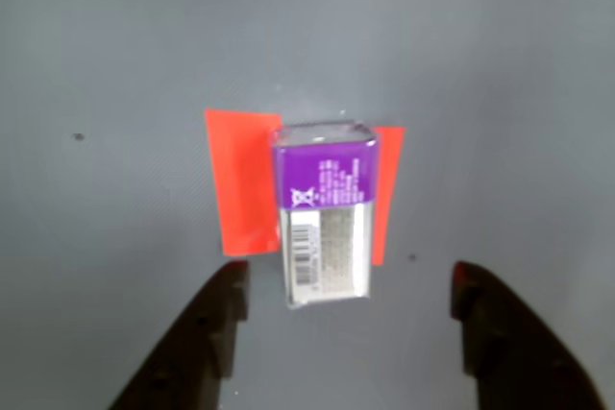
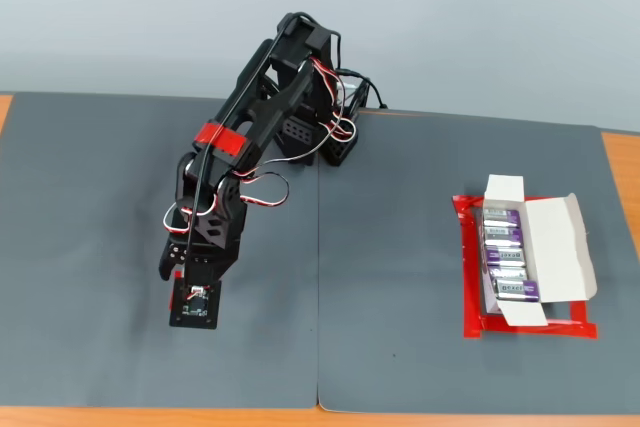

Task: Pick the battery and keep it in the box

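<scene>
In the wrist view the battery (image 1: 324, 213) lies on the grey mat across a flat red tape patch (image 1: 242, 184). It has a purple upper label with white lettering and a silver-grey lower part. My gripper (image 1: 351, 276) hangs open above its near end, one black finger (image 1: 216, 319) to each side, touching nothing. In the fixed view the gripper (image 2: 180, 272) points down at the left of the mat, and the arm hides the battery there. The box (image 2: 560, 247), a white carton with its flaps folded out, sits far to the right.
Several purple batteries (image 2: 505, 257) lie in a row inside the box, which is outlined by red tape (image 2: 468, 277). The arm's base (image 2: 335, 142) stands at the back centre. Two dark grey mats meet at a seam (image 2: 318, 297); bare wood shows at the table's edges.
</scene>
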Robot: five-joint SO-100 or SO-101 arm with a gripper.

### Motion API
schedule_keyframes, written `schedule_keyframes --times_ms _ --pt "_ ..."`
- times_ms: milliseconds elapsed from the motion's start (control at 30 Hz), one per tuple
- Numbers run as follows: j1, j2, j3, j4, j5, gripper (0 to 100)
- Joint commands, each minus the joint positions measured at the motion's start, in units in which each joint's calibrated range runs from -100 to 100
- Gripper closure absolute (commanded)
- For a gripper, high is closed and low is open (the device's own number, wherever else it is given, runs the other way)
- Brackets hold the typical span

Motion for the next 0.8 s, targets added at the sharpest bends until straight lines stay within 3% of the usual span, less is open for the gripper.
schedule_keyframes --times_ms 0,767 --pt "0.4 0.8 -1.7 0.2 0.1 76" --pt "1.1 5.6 -2.4 -0.6 0.1 76"
